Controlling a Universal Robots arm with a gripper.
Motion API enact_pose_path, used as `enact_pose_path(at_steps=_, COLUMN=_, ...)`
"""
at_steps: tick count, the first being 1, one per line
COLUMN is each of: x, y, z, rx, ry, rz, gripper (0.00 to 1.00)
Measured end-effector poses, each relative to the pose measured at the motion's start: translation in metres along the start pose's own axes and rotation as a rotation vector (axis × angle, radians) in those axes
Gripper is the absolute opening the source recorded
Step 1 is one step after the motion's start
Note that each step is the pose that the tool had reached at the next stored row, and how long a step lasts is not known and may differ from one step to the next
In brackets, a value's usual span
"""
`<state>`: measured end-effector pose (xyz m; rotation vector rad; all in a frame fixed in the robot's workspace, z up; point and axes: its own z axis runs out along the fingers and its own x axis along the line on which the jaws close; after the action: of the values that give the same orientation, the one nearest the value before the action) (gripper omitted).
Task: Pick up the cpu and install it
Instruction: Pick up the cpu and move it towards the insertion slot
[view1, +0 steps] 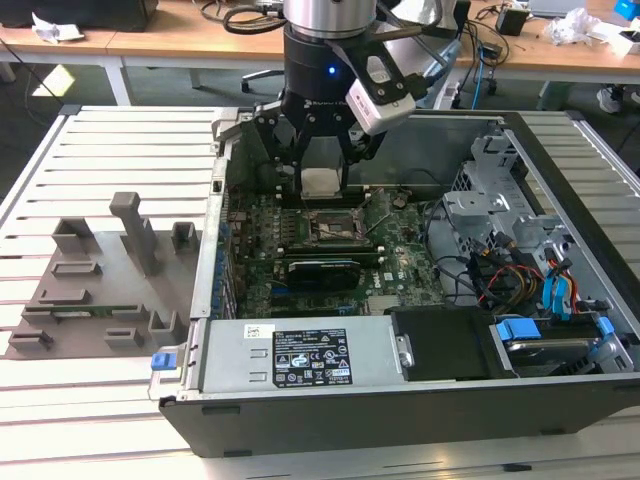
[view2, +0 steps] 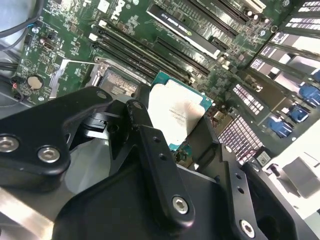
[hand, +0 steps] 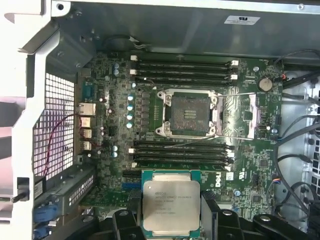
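The gripper (hand: 169, 222) is pinching the cpu (hand: 171, 207) by two opposite edges, its black fingers (hand: 210, 212) pressing in on either side, with the silvery top plate facing the first wrist view. The pick-up is therefore reading as done: the chip is hanging inside the open computer case (view1: 560, 150), touching nothing but the fingers. Beyond it the motherboard (hand: 240, 107) is lying flat, and its cpu socket (hand: 190, 113) is sitting empty (the contact field is showing bare). The exterior view is placing the chip well above the socket, though I cannot tell whether squarely. Seating it is remaining. Farther off, a grey holder tray (view1: 100, 290) is resting on the slatted table (view1: 120, 140)
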<state>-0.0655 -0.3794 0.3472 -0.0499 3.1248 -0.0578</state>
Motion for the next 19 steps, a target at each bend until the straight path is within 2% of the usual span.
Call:
enact_pose_path(at_steps=4, x=-0.0047, y=0.0051, z=0.0010, rx=0.0000, ry=0.0000, rz=0.000, gripper=0.55)
enact_pose_path(at_steps=19, x=-0.0203, y=0.0140, z=0.0059, rx=0.0000, ry=-0.0001, rz=-0.001, gripper=0.55)
